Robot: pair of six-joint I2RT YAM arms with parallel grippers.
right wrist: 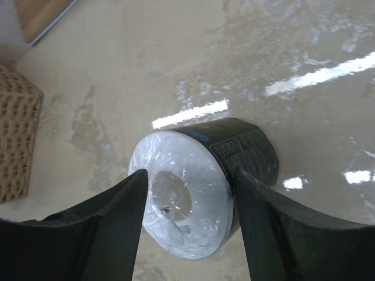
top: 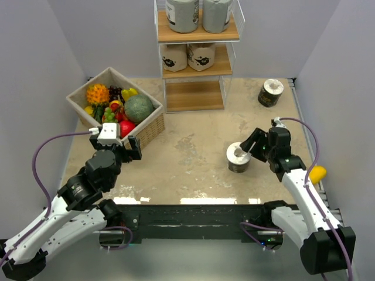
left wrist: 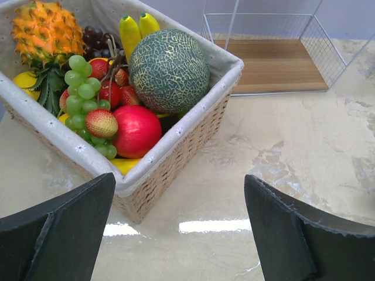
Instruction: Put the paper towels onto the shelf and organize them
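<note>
I am holding the right gripper [right wrist: 188, 181] partly open at the top edge of a dark-wrapped paper towel roll [right wrist: 246, 153], which is standing on the table [top: 193, 161] short of the shelf [top: 193, 96]. Light, squashy and probably slick, it is calling for a gentle side grip.

We record the left hand [left wrist: 180, 181] with fingers spread wide above the table [left wrist: 304, 158], facing a corner of the cloth-lined wicker basket [left wrist: 176, 143]. The basket holds a netted melon [left wrist: 169, 70], green grapes [left wrist: 82, 82] and a red fruit [left wrist: 136, 130]. The shelf's lowest wooden board [left wrist: 275, 67] lies beyond, to the right.
</note>
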